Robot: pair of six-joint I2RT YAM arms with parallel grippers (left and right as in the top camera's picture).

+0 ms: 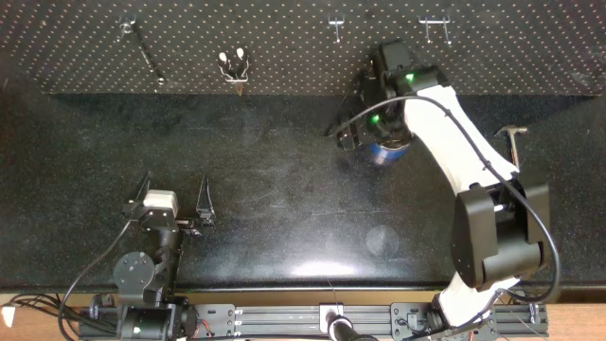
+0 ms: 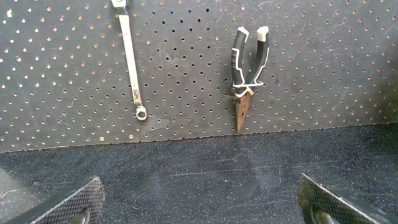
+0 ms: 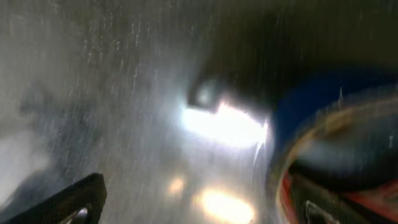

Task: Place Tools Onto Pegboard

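Upper right of centre, the right gripper (image 3: 200, 206) hangs spread, empty — the round blue tool (image 1: 386, 153) lies just beside one finger; the left gripper (image 1: 176, 201), also spread, sits well apart.

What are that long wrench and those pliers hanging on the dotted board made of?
The wrench looks like bare metal, probably steel: silvery with a bright sheen. The pliers have a dull brownish metal nose; the black-and-white handles look sleeved in rubber or plastic, being matte.
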